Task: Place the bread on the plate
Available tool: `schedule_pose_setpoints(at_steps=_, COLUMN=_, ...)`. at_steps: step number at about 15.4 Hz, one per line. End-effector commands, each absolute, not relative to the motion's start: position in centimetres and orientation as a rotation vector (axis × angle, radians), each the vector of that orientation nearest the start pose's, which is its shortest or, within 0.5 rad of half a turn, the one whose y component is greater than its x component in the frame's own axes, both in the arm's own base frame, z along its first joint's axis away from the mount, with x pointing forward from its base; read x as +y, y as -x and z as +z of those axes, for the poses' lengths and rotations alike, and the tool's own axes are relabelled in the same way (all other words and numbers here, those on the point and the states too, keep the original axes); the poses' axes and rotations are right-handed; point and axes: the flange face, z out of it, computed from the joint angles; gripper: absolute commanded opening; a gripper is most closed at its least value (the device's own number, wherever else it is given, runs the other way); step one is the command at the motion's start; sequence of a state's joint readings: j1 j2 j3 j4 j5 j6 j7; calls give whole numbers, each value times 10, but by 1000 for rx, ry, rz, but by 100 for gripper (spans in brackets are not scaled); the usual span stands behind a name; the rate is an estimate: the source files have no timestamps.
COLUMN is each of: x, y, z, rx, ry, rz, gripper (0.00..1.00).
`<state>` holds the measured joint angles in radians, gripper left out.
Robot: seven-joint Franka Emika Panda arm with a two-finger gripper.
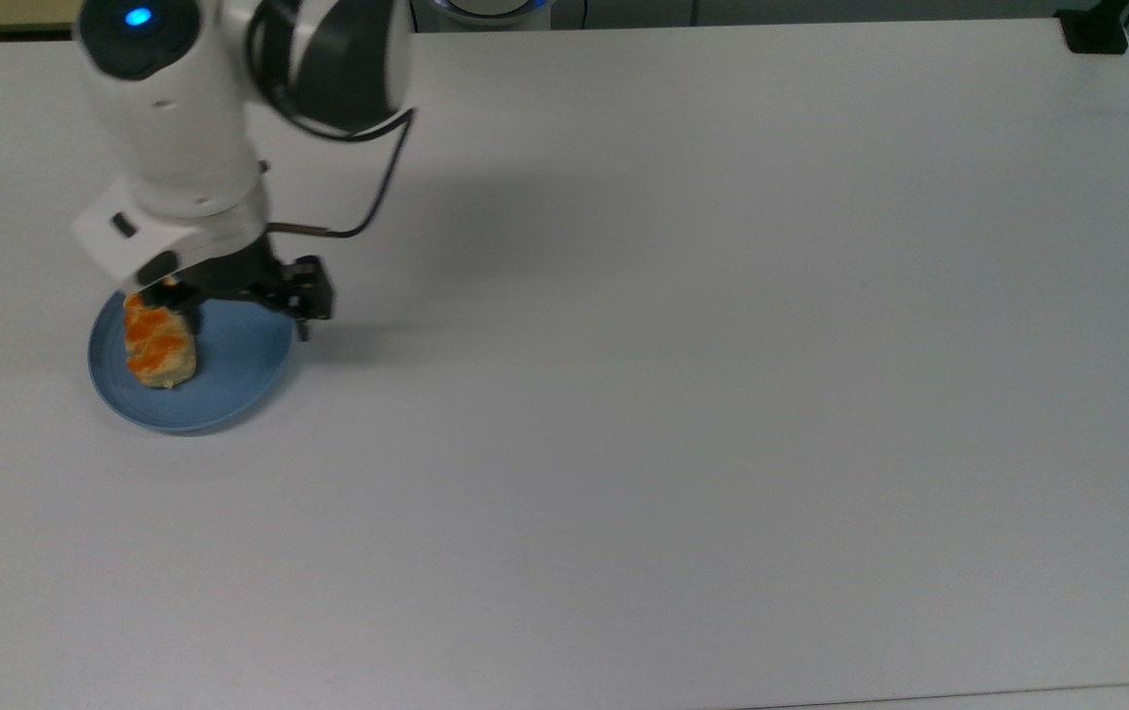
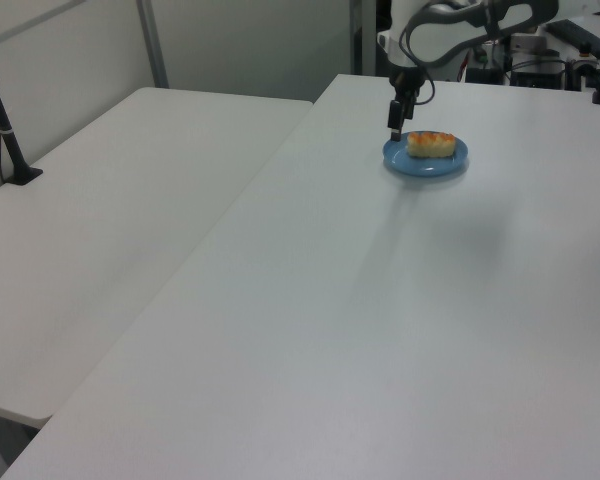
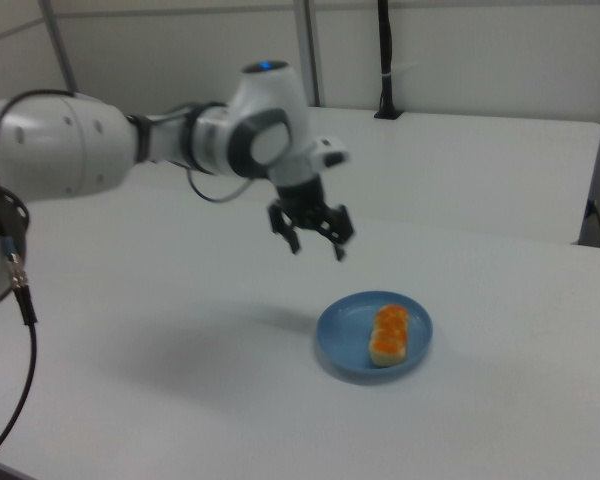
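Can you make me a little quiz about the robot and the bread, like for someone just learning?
1. True or false: the bread lies on the plate.
2. What colour is the plate?
3. Pick one. The gripper is: A) shut on the bread, B) open and up in the air away from the bread, C) pressing on the table.

Key:
1. True. It rests inside the rim.
2. Light blue.
3. B. In the right view it hangs open above the table, apart from the plate.
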<state>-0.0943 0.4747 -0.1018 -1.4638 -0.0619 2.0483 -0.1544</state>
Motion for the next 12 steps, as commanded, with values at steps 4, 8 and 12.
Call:
schedule_pose_setpoints(at_steps=4, x=6, y=-624, z=546, rx=187, ry=3220, rz=-22, gripper=100)
schedule_pose_setpoints(at_steps=8, x=38, y=-588, z=579, rx=135, ry=3211, rz=23, gripper=100)
schedule_pose_setpoints(at_steps=12, x=30, y=-579, z=588, rx=154, ry=3208, rz=32, gripper=100)
